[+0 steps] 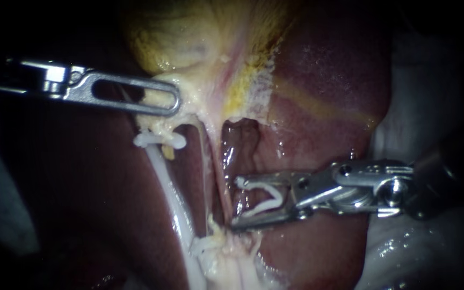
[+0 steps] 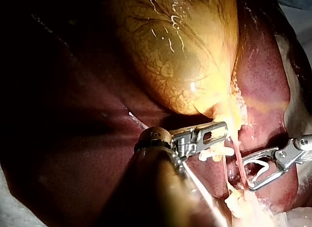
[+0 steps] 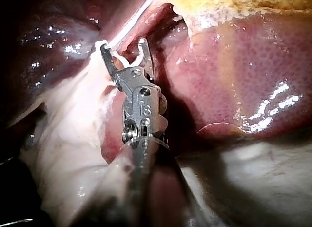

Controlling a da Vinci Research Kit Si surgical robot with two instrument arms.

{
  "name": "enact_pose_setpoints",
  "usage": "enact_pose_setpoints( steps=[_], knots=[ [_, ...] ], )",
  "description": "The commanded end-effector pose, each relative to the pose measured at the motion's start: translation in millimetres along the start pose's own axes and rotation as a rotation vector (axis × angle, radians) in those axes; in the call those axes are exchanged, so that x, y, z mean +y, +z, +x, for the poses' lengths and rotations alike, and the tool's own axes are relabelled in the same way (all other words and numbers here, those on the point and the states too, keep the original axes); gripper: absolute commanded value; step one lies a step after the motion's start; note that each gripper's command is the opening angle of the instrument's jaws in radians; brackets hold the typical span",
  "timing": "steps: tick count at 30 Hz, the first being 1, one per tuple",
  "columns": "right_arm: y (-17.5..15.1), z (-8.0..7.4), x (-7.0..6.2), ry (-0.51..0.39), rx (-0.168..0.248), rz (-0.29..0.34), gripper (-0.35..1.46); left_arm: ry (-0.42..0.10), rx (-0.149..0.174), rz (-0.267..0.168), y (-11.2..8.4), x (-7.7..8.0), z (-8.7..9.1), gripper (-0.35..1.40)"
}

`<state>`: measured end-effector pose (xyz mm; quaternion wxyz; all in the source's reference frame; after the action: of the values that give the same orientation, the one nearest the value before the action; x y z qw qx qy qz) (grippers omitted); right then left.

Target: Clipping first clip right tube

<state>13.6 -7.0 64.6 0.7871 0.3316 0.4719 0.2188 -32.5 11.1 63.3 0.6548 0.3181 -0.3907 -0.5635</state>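
The right tube (image 1: 219, 180) is a thin pink strand running down from the gallbladder (image 1: 178, 32). My right instrument (image 1: 236, 203) comes in from the right, its jaws standing wide apart around a white clip (image 1: 264, 196). The clip's open mouth faces the tube, with its tips just beside it. The left tube (image 1: 168, 185) is white and carries a white clip (image 1: 159, 140) near its upper end. My left instrument (image 1: 174, 105) is shut on pale tissue at the gallbladder's lower end. In the right wrist view the loaded clip (image 3: 122, 60) sits against white tissue.
Dark red liver (image 1: 323, 80) lies right of the tubes and behind them. A lump of pale fatty tissue (image 1: 226, 258) sits where the tubes meet below. White cloth (image 1: 430, 91) borders the liver at the far right.
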Motion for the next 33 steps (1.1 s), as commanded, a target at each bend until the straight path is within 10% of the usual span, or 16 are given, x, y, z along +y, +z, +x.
enact_pose_setpoints(
  steps=[1,16,25,30,33],
  knots=[
    [0.3,-0.1,0.0,0.012,0.010,0.010,0.48,0.001,0.000,0.000,0.0,0.0,0.0,-0.35],
    [2.5,-0.3,-0.4,0.115,0.123,0.130,0.44,0.001,0.001,0.001,0.2,-0.2,0.0,-0.35],
    [2.7,-0.6,-0.5,0.141,0.124,0.132,0.37,0.000,0.001,0.001,0.3,-0.2,0.0,-0.35],
    [2.4,-1.3,-0.7,0.172,0.124,0.131,-0.31,0.000,0.000,0.001,0.3,-0.2,0.0,-0.35],
    [2.1,-1.6,-0.7,0.171,0.126,0.127,-0.35,0.000,0.000,0.001,0.3,-0.2,0.0,-0.35]
  ],
)
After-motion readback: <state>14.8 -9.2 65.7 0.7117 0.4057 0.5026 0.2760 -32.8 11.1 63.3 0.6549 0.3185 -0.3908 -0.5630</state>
